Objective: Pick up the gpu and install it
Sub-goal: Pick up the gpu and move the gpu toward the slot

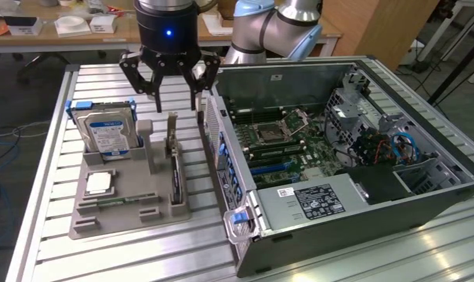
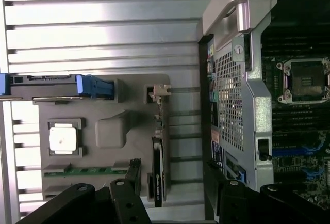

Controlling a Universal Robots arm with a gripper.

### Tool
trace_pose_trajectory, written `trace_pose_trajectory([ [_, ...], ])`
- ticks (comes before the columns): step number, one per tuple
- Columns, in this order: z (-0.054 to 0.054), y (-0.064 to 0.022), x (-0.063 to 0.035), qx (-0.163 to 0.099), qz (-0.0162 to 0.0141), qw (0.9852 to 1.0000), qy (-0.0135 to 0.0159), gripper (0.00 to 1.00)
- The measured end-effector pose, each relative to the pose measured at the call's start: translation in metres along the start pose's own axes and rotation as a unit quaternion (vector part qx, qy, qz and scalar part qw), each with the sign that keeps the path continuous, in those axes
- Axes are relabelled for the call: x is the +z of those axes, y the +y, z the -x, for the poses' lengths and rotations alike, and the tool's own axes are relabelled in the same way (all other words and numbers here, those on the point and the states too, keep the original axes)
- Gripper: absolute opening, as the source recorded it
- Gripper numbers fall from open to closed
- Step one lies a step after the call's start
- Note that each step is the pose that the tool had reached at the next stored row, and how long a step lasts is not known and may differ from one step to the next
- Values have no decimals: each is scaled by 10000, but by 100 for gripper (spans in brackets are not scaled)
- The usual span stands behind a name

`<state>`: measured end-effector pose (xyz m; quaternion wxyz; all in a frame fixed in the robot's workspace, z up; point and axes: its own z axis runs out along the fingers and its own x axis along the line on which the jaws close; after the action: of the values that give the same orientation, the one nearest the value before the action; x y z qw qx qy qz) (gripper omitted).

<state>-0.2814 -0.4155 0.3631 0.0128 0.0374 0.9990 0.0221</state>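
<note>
Gpu [image 1: 176, 179] stands on its edge in the grey tray [image 1: 103, 226], at nine o'clock from the computer case [image 1: 354, 235]. Open gripper [image 1: 176, 104] hovers above its bracket end: reaching step. Fingers [image 1: 157, 98] must straddle the thin card.

gpu [image 2: 157, 175]: dark card, silver at one end. Tray [image 1: 131, 214] plain grey. Hard drive [image 1: 90, 124] silver, label [image 1: 111, 141] blue-and-white, caddy [image 1: 79, 106] blue. Memory stick [image 1: 115, 201] green. Processor [image 1: 100, 183] silver-white. Counter [image 1: 103, 79] silver, ribbed stripes. Gripper [image 1: 176, 108] black, blue light [image 1: 168, 32] on its body. Case [image 1: 362, 226] dark grey, rear panel [image 2: 229, 100] perforated mesh. Board slots [image 1: 269, 169] blue. Arm [image 1: 256, 23] silver with light-blue caps.
</note>
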Motion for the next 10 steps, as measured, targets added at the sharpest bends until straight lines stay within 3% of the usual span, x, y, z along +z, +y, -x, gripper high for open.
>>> trace_pose_trajectory([
  [10, -3, -7, 155, 0, 0, 10000, 0, 60],
])
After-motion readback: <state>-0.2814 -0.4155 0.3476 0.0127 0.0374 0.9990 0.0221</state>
